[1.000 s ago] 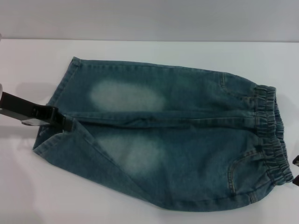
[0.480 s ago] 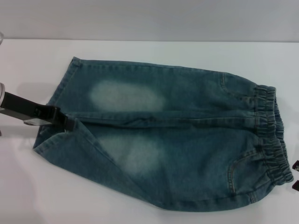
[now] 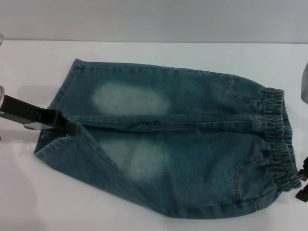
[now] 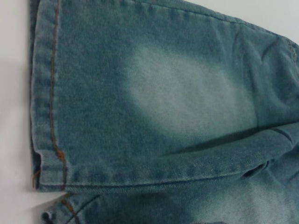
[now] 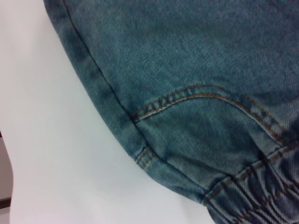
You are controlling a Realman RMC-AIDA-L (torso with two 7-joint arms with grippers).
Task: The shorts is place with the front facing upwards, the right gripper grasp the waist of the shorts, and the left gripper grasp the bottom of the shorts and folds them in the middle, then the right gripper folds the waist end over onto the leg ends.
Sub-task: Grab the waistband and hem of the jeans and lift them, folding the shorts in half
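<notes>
The blue-green denim shorts lie flat, front up, on the white table. The ruffled waist is at the right and the bottom hems are at the left. My left gripper rests at the hem end, where the two legs meet. In the left wrist view the stitched hem and a pale faded patch fill the frame. My right gripper is at the near corner of the waist, open, one black finger on each side of the band's corner. The right wrist view shows the pocket seam and the gathered band.
White table surface surrounds the garment on all sides, with a grey wall behind it. A grey part juts in at the right edge above the waist.
The right gripper has crept in from the right edge toward the waist corner, and a grey part has appeared at the right edge. The left gripper and the shorts have stayed put.
</notes>
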